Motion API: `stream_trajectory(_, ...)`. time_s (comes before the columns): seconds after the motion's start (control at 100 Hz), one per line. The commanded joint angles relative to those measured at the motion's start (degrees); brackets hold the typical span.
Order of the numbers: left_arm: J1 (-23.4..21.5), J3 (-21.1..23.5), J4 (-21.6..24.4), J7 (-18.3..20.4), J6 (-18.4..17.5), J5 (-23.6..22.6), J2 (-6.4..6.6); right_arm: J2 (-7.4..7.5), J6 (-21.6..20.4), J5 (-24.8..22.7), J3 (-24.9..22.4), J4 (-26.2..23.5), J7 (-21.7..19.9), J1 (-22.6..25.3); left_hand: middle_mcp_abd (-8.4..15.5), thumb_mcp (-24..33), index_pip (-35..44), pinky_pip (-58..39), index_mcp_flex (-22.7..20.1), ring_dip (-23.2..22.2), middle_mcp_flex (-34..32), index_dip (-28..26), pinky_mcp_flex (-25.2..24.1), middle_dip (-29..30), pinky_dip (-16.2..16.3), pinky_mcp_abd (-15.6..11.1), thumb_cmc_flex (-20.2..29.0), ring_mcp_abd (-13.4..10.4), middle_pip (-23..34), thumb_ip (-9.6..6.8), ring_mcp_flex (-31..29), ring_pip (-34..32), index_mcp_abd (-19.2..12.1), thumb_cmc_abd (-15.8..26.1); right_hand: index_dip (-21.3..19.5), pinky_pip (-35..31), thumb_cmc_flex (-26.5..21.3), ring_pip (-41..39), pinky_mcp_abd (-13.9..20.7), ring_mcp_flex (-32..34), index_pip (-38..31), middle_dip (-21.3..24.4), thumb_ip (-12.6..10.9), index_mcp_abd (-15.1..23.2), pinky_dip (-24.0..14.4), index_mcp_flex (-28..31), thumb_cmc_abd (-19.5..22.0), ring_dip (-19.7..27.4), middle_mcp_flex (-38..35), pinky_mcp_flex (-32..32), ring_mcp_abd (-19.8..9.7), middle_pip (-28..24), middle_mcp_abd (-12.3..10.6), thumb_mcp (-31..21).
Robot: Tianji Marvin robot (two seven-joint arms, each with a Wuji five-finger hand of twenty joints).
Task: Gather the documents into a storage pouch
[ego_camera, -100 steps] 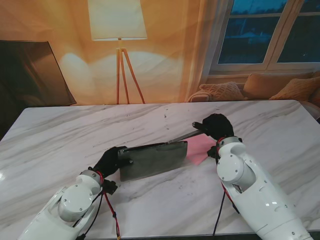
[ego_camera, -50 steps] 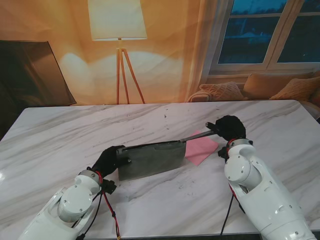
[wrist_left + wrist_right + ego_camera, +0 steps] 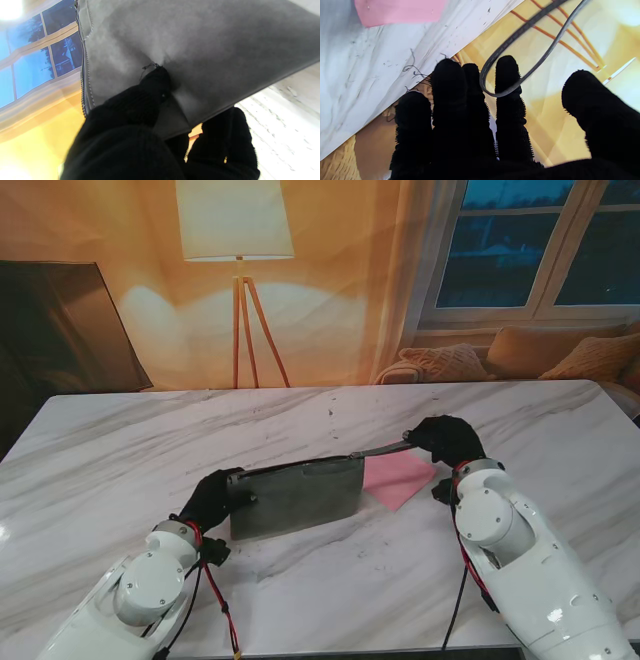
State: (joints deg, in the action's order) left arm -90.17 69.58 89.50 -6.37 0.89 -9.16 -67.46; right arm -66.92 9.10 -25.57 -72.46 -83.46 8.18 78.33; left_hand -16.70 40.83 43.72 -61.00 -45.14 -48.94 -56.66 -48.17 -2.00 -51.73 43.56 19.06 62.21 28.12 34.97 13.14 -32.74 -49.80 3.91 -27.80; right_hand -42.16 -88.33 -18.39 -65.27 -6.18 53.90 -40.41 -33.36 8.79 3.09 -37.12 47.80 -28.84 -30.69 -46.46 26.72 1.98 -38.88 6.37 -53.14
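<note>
A grey zip pouch [image 3: 295, 496] is lifted off the marble table [image 3: 150, 440], tilted toward me. My left hand [image 3: 213, 496] is shut on its left end; the left wrist view shows the thumb pressed into the grey fabric [image 3: 200, 50], with the left hand [image 3: 150, 125] pinching the edge. A thin grey strap [image 3: 380, 450] runs from the pouch's far right corner to my right hand [image 3: 445, 440]. In the right wrist view the strap loop [image 3: 520, 30] hangs hooked over one finger [image 3: 507, 75] of the right hand [image 3: 480, 120], thumb spread apart. A pink document [image 3: 400, 477] lies flat beside the pouch's right end, also seen as the pink sheet [image 3: 400, 11].
Marble table top stretches wide on all sides of both hands. A floor lamp [image 3: 238, 240], a sofa with cushions [image 3: 520, 355] and a window stand beyond the far edge. A dark panel [image 3: 60, 330] leans at the far left.
The pouch has shifted left, uncovering more of the pink document. My right hand swung out to the right with the strap, then came back slightly nearer to me.
</note>
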Motion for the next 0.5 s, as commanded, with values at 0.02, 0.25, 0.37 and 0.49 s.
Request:
stream_trajectory(0.02, -0.26, 0.23, 0.01, 0.32, 0.26, -0.04, -0.32, 0.23, -1.43, 0.35, 0.02, -1.24, -0.56, 1.1, 0.92, 2.72, 15.29, -2.28, -8.65, -0.23, -2.19, -8.41, -0.56, -2.52, 0.92, -1.45, 5.18, 2.02, 4.8, -2.66, -0.55, 0.18, -2.67, 6.34, 2.8, 3.26, 2.21, 3.88, 1.5, -4.3, 5.4, 1.64, -2.64, 3.33, -1.77, -7.03, 1.35, -0.54, 5.48, -3.43, -0.2, 3.06, -1.66, 1.4)
stream_trajectory(0.25, -0.26, 0.35, -0.11, 0.58, -0.06, 0.21, -0.27, 0.35, -5.38, 1.0, -1.24, -4.35, -0.36, 3.46, 1.57, 1.63, 15.87, -2.02, -8.54, 0.01, -1.86, -8.72, -0.58, -2.62, 0.76, -1.53, 5.74, 1.46, 4.72, -2.83, -0.29, 0.59, -3.03, 6.78, 6.6, 12.95, 2.27, 15.43, 4.64, -15.77, 8.79, 3.15, -3.04, 5.98, -4.0, -18.01, 1.45, -0.35, 17.14, -11.17, -3.24, 6.67, -3.92, 2.06)
stream_trajectory(0.37, -0.22, 0.3, -0.13, 1.04, -0.26, 0.74, -0.21, 0.5, -7.38, -0.59, -1.63, -5.46, 0.44, 4.1, 1.65, 1.54, 15.96, -1.72, -8.68, 0.05, -1.92, -8.74, -0.73, -2.63, 0.61, -1.63, 5.83, 1.4, 4.68, -2.87, -0.29, 0.63, -3.06, 6.81, 7.2, 27.01, 2.11, 26.44, 8.51, -26.56, 8.87, 3.35, -3.06, 6.01, -4.38, -21.14, 1.22, 1.79, 22.7, -21.29, -6.1, 7.72, -5.79, 2.57)
stream_trajectory(0.49, -0.17, 0.29, -0.17, 1.48, -0.85, 1.16, -0.14, 0.89, -8.72, -1.8, -1.0, -5.43, -0.47, 4.01, 1.68, 1.46, 16.02, -1.61, -8.72, 0.09, -1.83, -8.76, -0.7, -2.64, 0.54, -1.57, 5.87, 1.31, 4.6, -2.86, -0.23, 0.68, -3.09, 6.83, 8.81, 39.94, 1.4, 38.52, 10.06, -31.45, 11.49, 5.59, -2.84, 5.53, -3.68, -24.41, -0.24, 7.76, 26.09, -24.66, -7.82, 10.99, -7.79, 2.56)
